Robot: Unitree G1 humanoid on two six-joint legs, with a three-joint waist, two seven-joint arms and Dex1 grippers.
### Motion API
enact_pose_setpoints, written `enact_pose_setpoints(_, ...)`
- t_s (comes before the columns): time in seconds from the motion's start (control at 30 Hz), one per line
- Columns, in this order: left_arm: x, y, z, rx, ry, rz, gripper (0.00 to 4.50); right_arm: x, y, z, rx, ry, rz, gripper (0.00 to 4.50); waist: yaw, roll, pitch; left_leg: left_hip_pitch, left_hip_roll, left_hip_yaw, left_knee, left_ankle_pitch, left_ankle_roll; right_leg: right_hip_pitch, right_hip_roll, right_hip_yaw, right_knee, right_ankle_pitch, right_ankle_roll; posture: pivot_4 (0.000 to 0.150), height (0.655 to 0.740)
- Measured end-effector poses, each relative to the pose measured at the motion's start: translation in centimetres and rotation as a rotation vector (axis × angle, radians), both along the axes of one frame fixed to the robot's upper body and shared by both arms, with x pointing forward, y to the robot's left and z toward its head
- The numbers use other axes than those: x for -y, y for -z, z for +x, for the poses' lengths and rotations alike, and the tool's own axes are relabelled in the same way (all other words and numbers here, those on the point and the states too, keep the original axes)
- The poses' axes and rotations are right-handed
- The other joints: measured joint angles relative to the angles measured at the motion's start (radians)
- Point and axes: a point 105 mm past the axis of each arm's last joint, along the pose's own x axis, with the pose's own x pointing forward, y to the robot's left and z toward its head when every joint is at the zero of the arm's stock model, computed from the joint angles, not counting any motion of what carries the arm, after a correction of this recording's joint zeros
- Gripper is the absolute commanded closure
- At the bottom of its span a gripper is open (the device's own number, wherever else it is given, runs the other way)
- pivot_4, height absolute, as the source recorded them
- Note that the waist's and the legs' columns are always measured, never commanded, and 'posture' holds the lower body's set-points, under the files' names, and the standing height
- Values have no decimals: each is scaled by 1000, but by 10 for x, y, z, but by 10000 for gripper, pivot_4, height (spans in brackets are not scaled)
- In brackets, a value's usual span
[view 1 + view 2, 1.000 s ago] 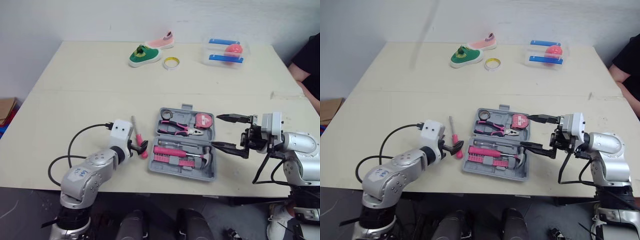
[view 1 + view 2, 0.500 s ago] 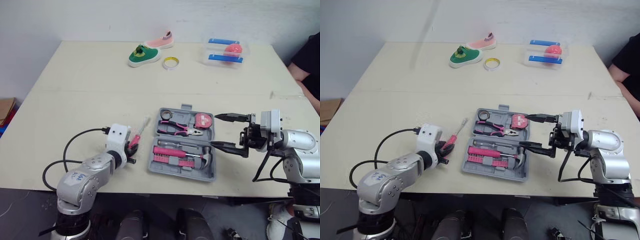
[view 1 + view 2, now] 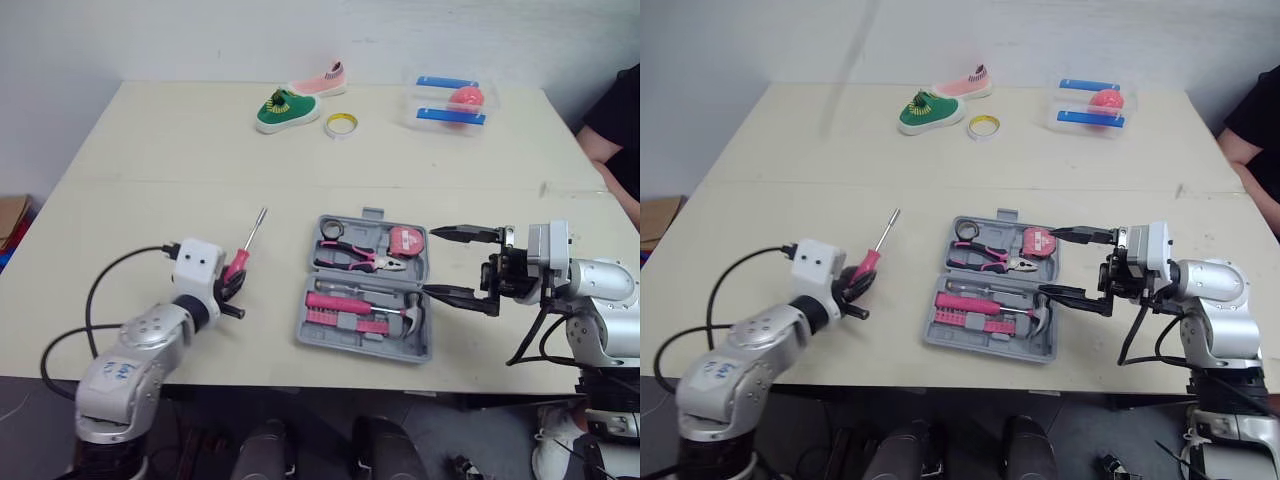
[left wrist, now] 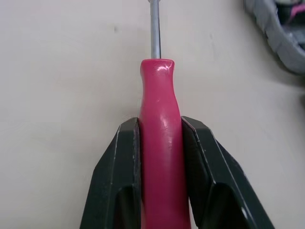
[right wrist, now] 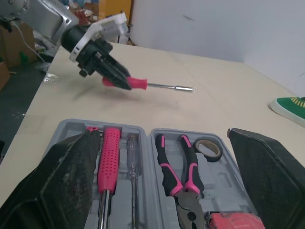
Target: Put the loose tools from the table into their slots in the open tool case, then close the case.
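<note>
A pale worktop [image 3: 790, 200] carries an open grey case [image 3: 985, 343] near its front edge. In the case lie pink-handled pliers [image 3: 990, 258], a pink tape measure [image 3: 1040, 242] and a pink-handled hammer [image 3: 985, 304]. Left of the case, the left tool [image 3: 854, 284] clamps the pink handle of a screwdriver [image 3: 880, 240], whose metal shaft points away towards the far side. At the case's right edge, the right tool [image 3: 1047, 262] has its two black fingers spread wide, their tips over the case. Far behind the case sit a green shoe [image 3: 930, 112], a pink shoe [image 3: 970, 83], a yellow tape ring [image 3: 983, 127] and a clear box [image 3: 1092, 108].
</note>
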Motion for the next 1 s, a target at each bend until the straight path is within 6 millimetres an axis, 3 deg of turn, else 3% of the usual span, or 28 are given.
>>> enact_pose_setpoints(0.17, 16, -22, -12, 109, 404, 118, 39366, 11, 10, -9, -41, 29, -51, 0, 8, 0, 0, -2, -1, 0, -1, -3, -2, -1, -1, -1, -2, 0, 0, 1500, 7400)
enact_pose_setpoints(0.33, 41, -38, -21, 153, 720, 231, 39366, 24, 1, -15, -46, 94, -71, 0, 12, 1, 0, -2, -1, 0, -1, 0, 3, -1, 0, -1, -2, 0, 0, 1500, 7400)
enact_pose_setpoints(0.53, 80, -27, -33, 63, 1054, 384, 39366, 39, 0, -22, -110, 157, -115, 0, 14, 1, 0, -1, -1, 2, 0, 0, 4, -1, 4, -7, -2, 0, 0, 1500, 7400)
enact_pose_setpoints(0.8, 118, 2, -33, -94, 1168, 463, 39366, 34, 4, -31, -153, 137, -131, 0, 20, 0, 0, -2, -1, 1, 1, 1, 5, 0, 6, -9, 0, 0, 1, 1500, 7400)
enact_pose_setpoints(1.0, 126, 11, -34, -156, 1169, 500, 39366, 36, 20, -42, -191, 136, -126, 0, 24, 0, 1, -2, -1, 0, 4, 1, 6, 0, 6, -9, 1, 0, 1, 1500, 7400)
